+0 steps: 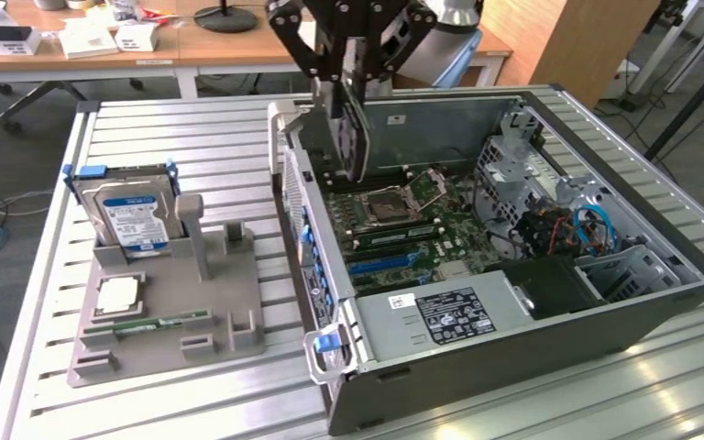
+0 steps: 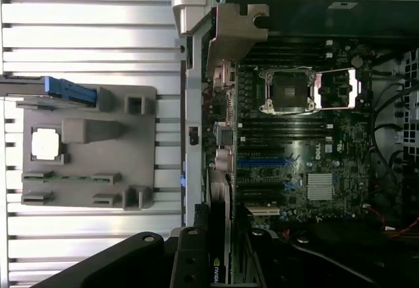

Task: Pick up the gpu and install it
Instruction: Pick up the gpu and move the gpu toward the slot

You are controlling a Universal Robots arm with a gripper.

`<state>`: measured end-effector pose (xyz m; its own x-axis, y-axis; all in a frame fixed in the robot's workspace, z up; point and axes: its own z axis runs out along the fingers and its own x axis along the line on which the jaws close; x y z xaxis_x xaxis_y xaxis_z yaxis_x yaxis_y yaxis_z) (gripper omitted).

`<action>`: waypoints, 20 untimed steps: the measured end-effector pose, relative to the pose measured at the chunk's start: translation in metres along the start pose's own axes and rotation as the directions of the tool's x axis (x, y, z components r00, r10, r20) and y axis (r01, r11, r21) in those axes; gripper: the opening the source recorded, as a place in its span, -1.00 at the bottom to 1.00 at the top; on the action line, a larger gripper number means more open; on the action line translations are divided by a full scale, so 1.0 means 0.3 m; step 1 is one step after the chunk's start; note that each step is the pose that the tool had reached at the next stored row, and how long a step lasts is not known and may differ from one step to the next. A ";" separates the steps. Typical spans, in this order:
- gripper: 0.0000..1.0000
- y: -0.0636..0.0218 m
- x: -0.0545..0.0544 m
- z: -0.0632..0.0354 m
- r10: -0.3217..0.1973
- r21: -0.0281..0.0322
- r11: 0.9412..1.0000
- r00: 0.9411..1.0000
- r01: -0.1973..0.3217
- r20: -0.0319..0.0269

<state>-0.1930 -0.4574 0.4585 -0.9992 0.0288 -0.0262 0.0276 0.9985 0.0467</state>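
The gpu [image 1: 349, 128], a thin dark card with a silver-grey bracket edge, hangs upright in my gripper [image 1: 355, 69], which is shut on its upper part. It hovers over the rear left corner of the open computer case [image 1: 645, 316], above the motherboard [image 1: 407, 229] and clear of it. In the wrist view I see the gpu [image 2: 220, 249] edge-on between the dark fingers [image 2: 190, 262], with the motherboard [image 2: 308, 150] and its blue slot [image 2: 262, 162] beyond.
A grey fixture [image 1: 224, 302] on the slatted table [image 1: 169, 128] holds a hard drive [image 1: 132, 215], a processor chip [image 1: 120, 293] and a green memory stick [image 1: 144, 323]. The power supply [image 1: 450, 316] and drive cage [image 1: 542, 165] crowd the case. A desk [image 1: 144, 50] stands behind.
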 end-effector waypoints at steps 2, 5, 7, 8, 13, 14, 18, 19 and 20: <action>-0.48 0.001 -0.031 0.001 0.000 0.000 1.000 1.000 0.000 0.000; -0.48 0.002 -0.076 0.003 0.000 0.000 1.000 1.000 0.000 0.000; -0.48 0.003 -0.105 0.004 0.000 0.000 1.000 1.000 0.000 0.000; -0.48 0.003 -0.122 0.004 0.000 0.000 1.000 1.000 0.000 0.000; -0.48 0.005 -0.197 0.007 0.000 0.000 1.000 1.000 0.000 0.000; -0.48 0.006 -0.211 0.008 0.000 0.000 1.000 1.000 0.000 0.000; -0.48 0.008 -0.273 0.010 0.000 0.000 1.000 1.000 0.000 0.000; -0.48 0.008 -0.288 0.011 0.000 0.000 1.000 1.000 0.000 0.000; -0.48 0.008 -0.303 0.012 0.000 0.000 1.000 1.000 0.000 0.000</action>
<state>-0.1020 -0.4574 0.4575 -0.9993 0.0289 -0.0257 0.0277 0.9985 0.0467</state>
